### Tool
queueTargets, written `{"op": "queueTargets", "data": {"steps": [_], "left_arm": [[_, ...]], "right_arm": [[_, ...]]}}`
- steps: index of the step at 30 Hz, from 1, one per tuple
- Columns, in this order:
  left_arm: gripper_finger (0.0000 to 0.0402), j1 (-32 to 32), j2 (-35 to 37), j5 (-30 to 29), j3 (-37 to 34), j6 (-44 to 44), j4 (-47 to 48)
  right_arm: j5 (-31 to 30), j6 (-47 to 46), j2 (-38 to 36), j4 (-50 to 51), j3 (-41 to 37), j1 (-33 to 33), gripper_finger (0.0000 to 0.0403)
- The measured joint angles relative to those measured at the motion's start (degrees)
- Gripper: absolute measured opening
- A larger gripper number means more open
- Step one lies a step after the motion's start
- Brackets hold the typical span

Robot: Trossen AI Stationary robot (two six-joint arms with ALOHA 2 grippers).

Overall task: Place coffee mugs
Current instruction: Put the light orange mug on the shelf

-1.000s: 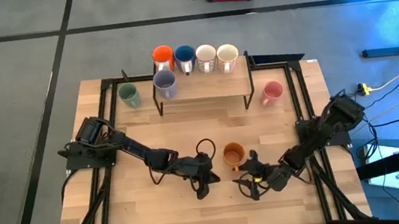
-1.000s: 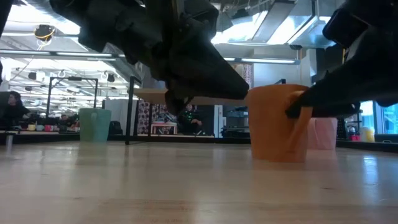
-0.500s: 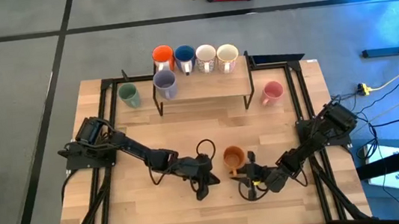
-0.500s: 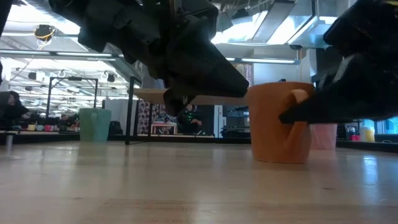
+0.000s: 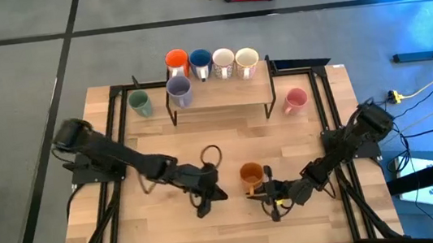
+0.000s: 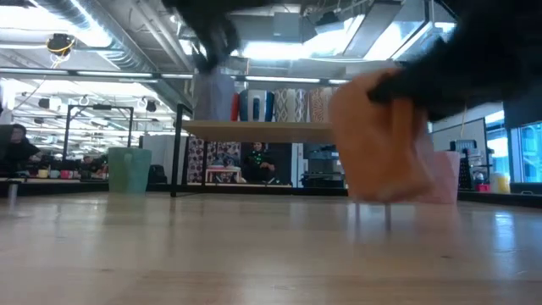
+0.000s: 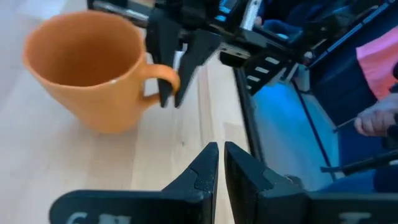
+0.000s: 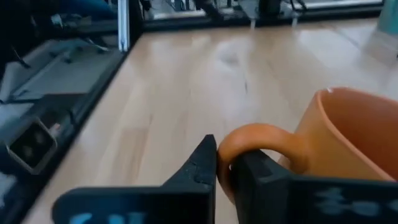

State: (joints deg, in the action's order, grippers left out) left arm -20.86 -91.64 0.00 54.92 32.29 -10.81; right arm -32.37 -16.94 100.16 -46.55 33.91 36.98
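The amber orange mug [image 5: 250,172] is near the table's middle front, and my right gripper [image 5: 267,189] is shut on its handle; it also shows in the right wrist view [image 8: 348,134] and the left wrist view [image 7: 87,65]. My left gripper [image 5: 206,196] is shut and empty, left of the mug and apart from it; it also shows in its own wrist view [image 7: 219,152]. The orange-red [image 5: 176,59], dark blue [image 5: 200,59], two white [image 5: 223,60] and lavender [image 5: 178,89] mugs stand on the rack. The sage green [image 5: 140,103] and pink [image 5: 295,99] mugs stand on the table. My right gripper pinches the outer curve of the mug's handle [image 8: 249,134] between its two fingers, one finger inside the loop [image 7: 165,74] and one outside. The fingers come from the table's right, about level. In the low view the mug [image 6: 381,140] is tilted and a little clear of the table.
A wooden shelf rack on black legs [image 5: 221,92] stands at the table's far middle. A black frame [image 5: 324,101] runs along the table's edges. People and shelves show in the room behind. Bare table lies in front of the rack.
My right gripper has closed on the mug's handle, carried the mug a little toward the table's left and lifted it off the wood. My left gripper has drawn back toward the table's left, away from the mug, and has risen to the low view's top edge.
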Motion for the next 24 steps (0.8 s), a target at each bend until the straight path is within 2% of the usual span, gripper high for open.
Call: {"op": "queueTargets", "data": {"steps": [5,11,14,18,24], "left_arm": [[0.0020,-2.06,12.00,-2.61,0.02,-1.33,13.24],[0.0020,-5.45,23.21,-7.56,0.00,-1.07,26.43],[0.0020,-7.03,27.79,-7.58,0.00,-2.75,30.07],[0.0020,-8.57,33.79,-5.20,0.00,-6.69,32.50],[0.0020,-10.01,42.04,-8.71,0.00,-11.72,36.99]], "right_arm": [[4.71,4.04,-4.24,7.16,4.24,-3.90,0.0006],[15.07,10.16,-6.31,16.70,13.75,-11.10,0.0006],[20.65,12.02,-6.33,24.56,19.57,-15.58,0.0006],[24.82,15.78,-6.35,34.13,27.43,-21.27,0.0006],[31.25,19.48,-6.42,35.37,33.47,-30.38,0.0006]]}}
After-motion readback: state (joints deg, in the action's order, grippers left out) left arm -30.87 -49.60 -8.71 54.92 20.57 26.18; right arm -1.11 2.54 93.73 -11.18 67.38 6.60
